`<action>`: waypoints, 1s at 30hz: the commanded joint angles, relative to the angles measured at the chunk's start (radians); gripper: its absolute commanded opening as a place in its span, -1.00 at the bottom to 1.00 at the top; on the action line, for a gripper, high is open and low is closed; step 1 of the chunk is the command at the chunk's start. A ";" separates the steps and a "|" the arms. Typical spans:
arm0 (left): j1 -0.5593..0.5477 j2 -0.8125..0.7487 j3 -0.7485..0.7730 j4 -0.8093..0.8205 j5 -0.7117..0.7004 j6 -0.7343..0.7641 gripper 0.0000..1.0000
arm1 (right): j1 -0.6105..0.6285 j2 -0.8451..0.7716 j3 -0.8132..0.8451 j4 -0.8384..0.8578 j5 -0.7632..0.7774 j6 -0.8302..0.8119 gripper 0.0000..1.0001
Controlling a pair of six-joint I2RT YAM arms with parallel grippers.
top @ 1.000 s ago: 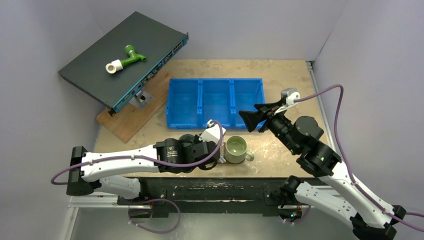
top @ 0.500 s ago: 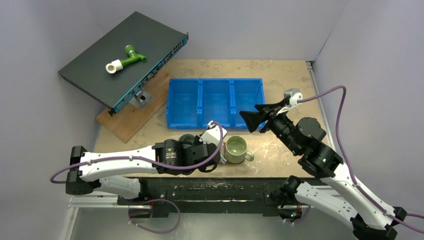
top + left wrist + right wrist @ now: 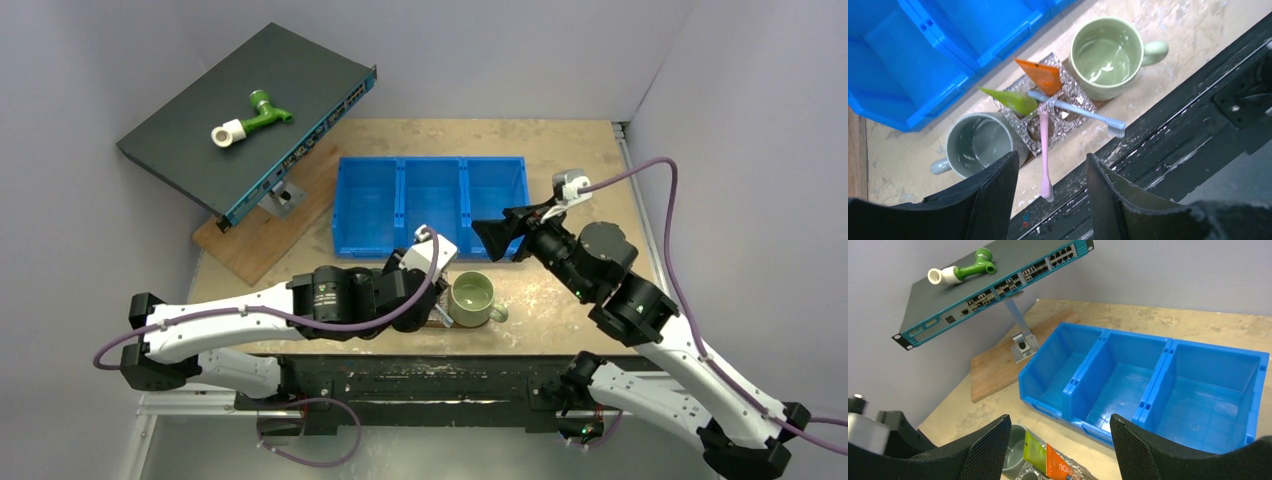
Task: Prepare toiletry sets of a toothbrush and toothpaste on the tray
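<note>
Silvery holder (image 3: 1075, 95) between green mug (image 3: 1074, 50) and grey mug (image 3: 954, 145): orange tube (image 3: 1040, 75), lime-green tube (image 3: 1010, 98), pale blue toothbrush (image 3: 1083, 112), pink toothbrush (image 3: 1044, 145). Tray (image 3: 1101, 103) beneath mostly hidden. Left gripper (image 3: 1052, 160), right gripper (image 3: 1059, 420): jaws apart, nothing held.

tray (image 3: 1101, 103): only brown slivers show beneath green mug (image 3: 1105, 55) and foil holder (image 3: 1076, 93).
orange tube (image 3: 1057, 471): cut by the right wrist view's lower edge.
grey mug (image 3: 1015, 451): partly behind the right claw (image 3: 1059, 422).

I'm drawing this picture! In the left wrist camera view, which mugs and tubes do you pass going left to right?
Grey ceramic mug → lime-green pointed tube → orange flat tube → pale green ceramic mug.
</note>
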 commanded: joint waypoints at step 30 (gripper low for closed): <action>0.862 -0.187 0.101 0.177 0.430 0.313 1.00 | -0.517 0.292 0.238 0.052 -0.243 -0.056 0.80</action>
